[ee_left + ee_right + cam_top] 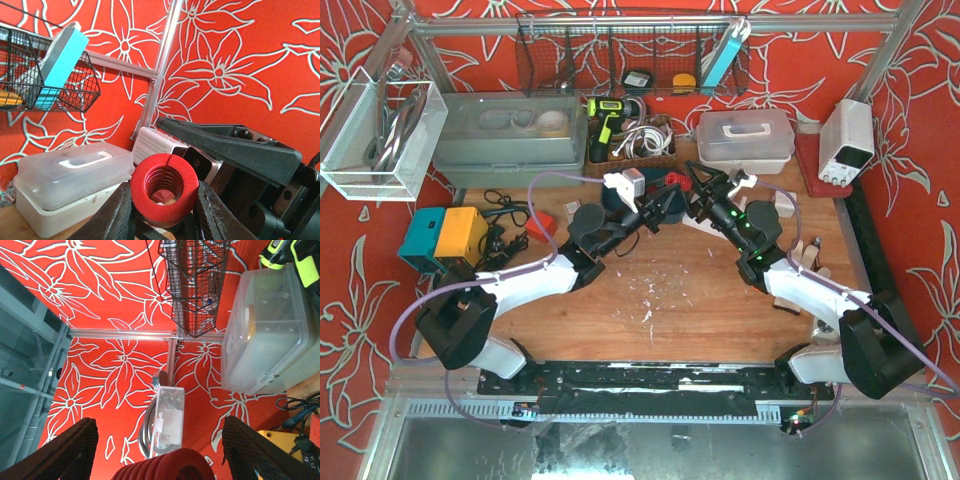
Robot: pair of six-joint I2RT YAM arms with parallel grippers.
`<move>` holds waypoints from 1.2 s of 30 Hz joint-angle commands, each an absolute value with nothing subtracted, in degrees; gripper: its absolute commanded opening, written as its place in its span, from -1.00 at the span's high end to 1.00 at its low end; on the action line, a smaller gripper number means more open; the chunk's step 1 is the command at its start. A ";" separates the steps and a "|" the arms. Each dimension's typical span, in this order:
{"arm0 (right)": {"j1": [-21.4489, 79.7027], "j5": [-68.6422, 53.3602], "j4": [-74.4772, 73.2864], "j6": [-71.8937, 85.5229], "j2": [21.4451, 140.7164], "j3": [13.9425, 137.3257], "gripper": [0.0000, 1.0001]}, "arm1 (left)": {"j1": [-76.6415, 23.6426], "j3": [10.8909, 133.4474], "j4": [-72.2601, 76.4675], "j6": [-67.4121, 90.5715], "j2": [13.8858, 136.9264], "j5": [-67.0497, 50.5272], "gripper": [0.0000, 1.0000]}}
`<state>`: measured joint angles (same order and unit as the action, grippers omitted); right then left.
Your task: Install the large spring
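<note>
The large spring (165, 187) is a red coil seen end-on in the left wrist view, and my left gripper (165, 212) is shut on its sides. From above, both arms meet over the back middle of the table, with the spring (672, 182) between the left gripper (663, 206) and the right gripper (704, 192). In the right wrist view the spring's ribbed end (165, 467) rises at the bottom edge between the wide-apart black fingers (65, 452). My right gripper (162, 452) is open, with a gap on each side of the coil.
A clear lidded box (745, 137) and a white power supply (847, 138) stand at the back right. A wire basket (630, 55) hangs on the back rail. A grey bin (510, 135), a drill (605, 120) and a teal-and-yellow box (445, 235) are on the left.
</note>
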<state>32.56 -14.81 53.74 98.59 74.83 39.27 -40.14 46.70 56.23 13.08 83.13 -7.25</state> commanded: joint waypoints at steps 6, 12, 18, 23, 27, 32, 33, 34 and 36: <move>33.22 -13.54 59.82 101.73 74.90 40.83 -0.33 | -40.43 45.44 65.32 12.31 85.49 -7.40 1.00; 34.33 -13.12 60.44 101.81 74.72 41.23 -0.17 | -40.44 45.27 66.08 11.14 87.02 -6.62 1.00; 35.01 -13.36 62.54 102.56 75.34 41.90 -0.10 | -40.45 44.26 69.53 10.16 88.87 -6.28 1.00; 35.35 -13.34 62.19 102.70 75.15 41.92 -0.10 | -40.60 43.86 71.25 8.98 90.09 -5.44 1.00; 35.55 -13.81 63.19 103.22 75.61 42.67 -0.07 | -40.68 43.62 73.35 8.46 91.26 -5.42 1.00; 35.68 -14.23 63.53 103.80 75.94 43.14 -0.11 | -40.87 43.24 75.67 7.63 91.75 -5.44 1.00; 35.73 -14.24 63.50 103.84 75.95 43.20 -0.10 | -40.87 43.35 75.89 7.45 91.76 -5.37 1.00; 35.69 -14.16 63.57 103.68 75.94 43.09 -0.06 | -40.87 43.33 76.07 7.19 91.86 -5.32 1.00; 35.82 -13.83 63.63 103.54 75.92 43.01 0.03 | -40.87 43.38 76.03 6.81 92.05 -5.19 1.00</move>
<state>34.22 -11.84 57.21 102.61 76.58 40.23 -40.40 43.83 76.09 8.78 90.39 -6.02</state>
